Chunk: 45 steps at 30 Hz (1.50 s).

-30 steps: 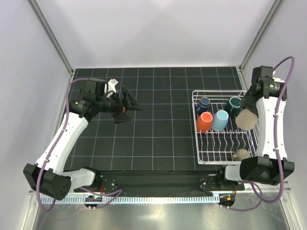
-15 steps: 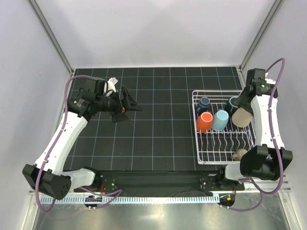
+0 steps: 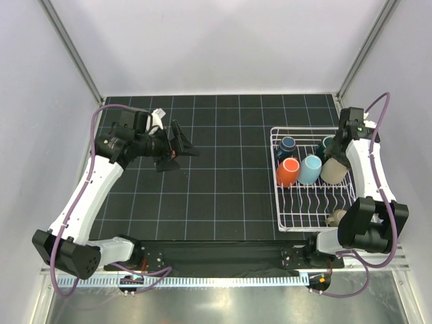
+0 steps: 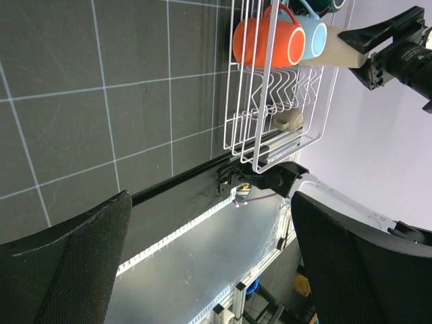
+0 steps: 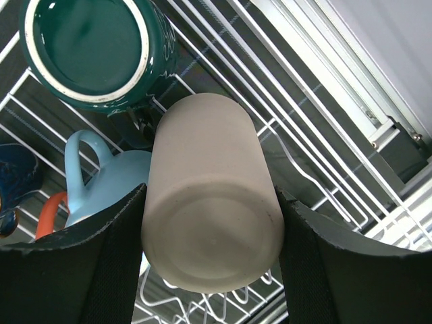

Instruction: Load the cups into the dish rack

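The white wire dish rack (image 3: 295, 219) stands at the right of the mat. In it are the navy cup (image 3: 287, 145), orange cup (image 3: 287, 173), light blue mug (image 3: 310, 169), dark teal mug (image 3: 329, 146) and the small taupe mug (image 3: 337, 217) at the near corner. My right gripper (image 3: 335, 162) is shut on the tall beige tumbler (image 5: 210, 229), holding it mouth-down over the rack beside the teal mug (image 5: 94, 50) and the blue mug (image 5: 111, 179). My left gripper (image 3: 181, 150) is open and empty above the mat at the left.
The rack (image 4: 270, 135) with the orange cup (image 4: 266, 42) shows far off in the left wrist view. Frame posts rise at the back corners. A metal rail (image 3: 223, 273) runs along the near edge.
My right gripper has carried the beige tumbler left and down into the rack, next to the teal mug. The left arm has stayed in place.
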### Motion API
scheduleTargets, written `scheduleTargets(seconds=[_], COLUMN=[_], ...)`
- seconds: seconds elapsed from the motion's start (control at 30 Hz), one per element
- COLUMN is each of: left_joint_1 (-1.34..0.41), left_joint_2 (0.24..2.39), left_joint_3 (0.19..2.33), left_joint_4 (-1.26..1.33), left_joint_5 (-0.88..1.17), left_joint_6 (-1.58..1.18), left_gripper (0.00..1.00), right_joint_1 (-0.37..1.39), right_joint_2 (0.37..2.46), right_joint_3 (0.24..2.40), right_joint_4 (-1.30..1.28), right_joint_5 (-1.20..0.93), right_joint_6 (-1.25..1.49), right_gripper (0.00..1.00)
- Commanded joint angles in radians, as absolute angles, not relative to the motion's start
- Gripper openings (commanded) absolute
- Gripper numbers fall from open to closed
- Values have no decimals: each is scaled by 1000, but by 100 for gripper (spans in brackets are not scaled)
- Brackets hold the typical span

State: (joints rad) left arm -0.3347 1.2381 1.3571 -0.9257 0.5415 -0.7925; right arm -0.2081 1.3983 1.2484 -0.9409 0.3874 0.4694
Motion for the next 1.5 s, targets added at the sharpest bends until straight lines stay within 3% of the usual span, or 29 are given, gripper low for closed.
scheduleTargets(seconds=[0.0,0.37,0.53,0.63,0.73,0.77,0.87,0.97,1.47], left_joint_1=[-339,-339,-339,-339,-339,-339,-339,-339,-382], left_joint_2=[1244,1249,1247,1246,1244,1243,1238,1229,1209], left_joint_3=[1394,1388,1385,1384,1379,1376,1371,1362,1348], left_joint_4=[-936,-934,-933,-933,-933,-930,-927,-927,-928], left_joint_5=[538,538,541,543,546,546,551,554,563], left_joint_6=[-769,-772,-773,-775,-778,-778,-781,-782,-802], left_gripper=[96,97,96,97,96,97,96,96,96], right_joint_1=[-213,-213,-213,-213,-213,-213,-212,-212,-166], right_joint_2=[1342,1342,1347,1347,1344,1344,1342,1338,1207], right_joint_3=[1215,1135,1112,1104,1109,1112,1130,1144,1384], right_joint_4=[-838,-766,-776,-790,-810,-825,-862,-893,-1126], right_joint_5=[402,405,403,405,396,397,405,396,309], right_joint_6=[489,472,472,476,469,471,471,476,483], right_gripper=[4,4,13,25,49,64,87,100,100])
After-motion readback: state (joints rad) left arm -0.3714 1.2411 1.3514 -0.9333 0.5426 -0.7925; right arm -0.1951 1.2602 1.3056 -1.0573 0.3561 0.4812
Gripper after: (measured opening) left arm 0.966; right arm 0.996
